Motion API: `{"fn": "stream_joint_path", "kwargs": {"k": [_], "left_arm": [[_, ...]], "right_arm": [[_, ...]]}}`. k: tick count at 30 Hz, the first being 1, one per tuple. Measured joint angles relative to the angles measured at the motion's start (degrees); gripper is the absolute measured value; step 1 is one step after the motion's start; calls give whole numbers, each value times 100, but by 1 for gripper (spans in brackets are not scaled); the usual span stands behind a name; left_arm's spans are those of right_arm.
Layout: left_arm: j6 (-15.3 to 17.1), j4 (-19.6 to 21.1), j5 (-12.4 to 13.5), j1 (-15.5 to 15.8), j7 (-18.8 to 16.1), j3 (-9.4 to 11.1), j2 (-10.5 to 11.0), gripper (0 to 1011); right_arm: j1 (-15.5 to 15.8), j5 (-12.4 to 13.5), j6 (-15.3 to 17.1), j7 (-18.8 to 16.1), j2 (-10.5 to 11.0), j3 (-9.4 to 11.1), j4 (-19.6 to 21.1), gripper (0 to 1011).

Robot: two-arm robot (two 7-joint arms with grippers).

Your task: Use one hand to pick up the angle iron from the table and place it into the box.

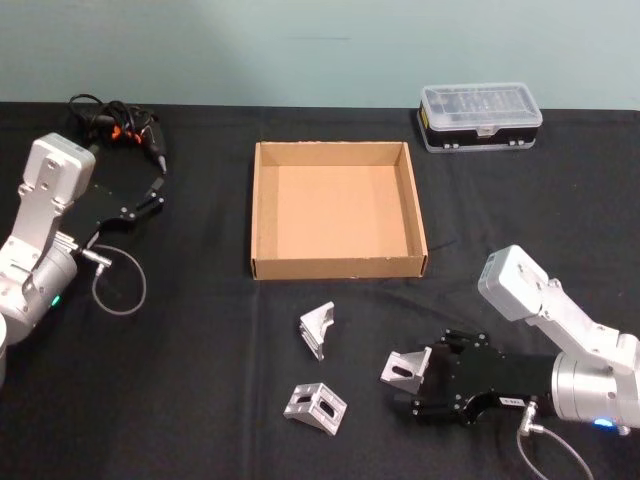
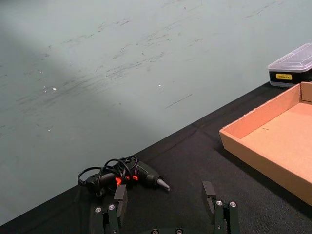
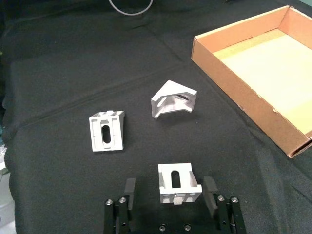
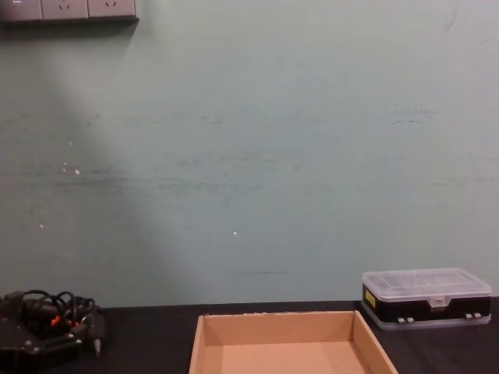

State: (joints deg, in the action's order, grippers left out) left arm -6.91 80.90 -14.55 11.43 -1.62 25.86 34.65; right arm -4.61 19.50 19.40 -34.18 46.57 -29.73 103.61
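Angle iron pickup does not involve the left end effector (image 1: pixel 155 197), parked spread near the cables (image 1: pixel 112 118). Before the box (image 1: pixel 338 265), on the desk, the right end effector (image 1: pixel 428 380) straddles one angle iron (image 1: pixel 402 368), fingers spread. Off-centre closing could tilt or eject it.

Silver-grey casing (image 1: pixel 525 285), black right claw (image 1: pixel 423 381), looped cable (image 1: pixel 144 285)
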Motion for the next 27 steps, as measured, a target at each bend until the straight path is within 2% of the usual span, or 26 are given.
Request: {"fn": "stream_joint_path", "kwargs": {"k": [1, 8, 9, 13, 14, 27], "left_arm": [[0, 0, 0, 0, 0, 0, 0, 1000], [0, 0, 0, 0, 0, 0, 0, 1000], [0, 0, 0, 0, 0, 0, 0, 1000], [0, 0, 0, 0, 0, 0, 0, 1000], [0, 0, 0, 0, 0, 0, 0, 1000], [0, 0, 0, 0, 0, 0, 0, 1000]], "right_arm": [[0, 0, 0, 0, 0, 0, 0, 888], [-20, 16, -31, 1, -34, 23, -41, 666], [-23, 17, -34, 0, -37, 24, -46, 606], [-46, 18, -50, 0, -60, 23, -69, 523], [-51, 18, -53, 0, -62, 23, -72, 470], [-149, 35, -105, 10, -149, 62, -91, 457]]}}
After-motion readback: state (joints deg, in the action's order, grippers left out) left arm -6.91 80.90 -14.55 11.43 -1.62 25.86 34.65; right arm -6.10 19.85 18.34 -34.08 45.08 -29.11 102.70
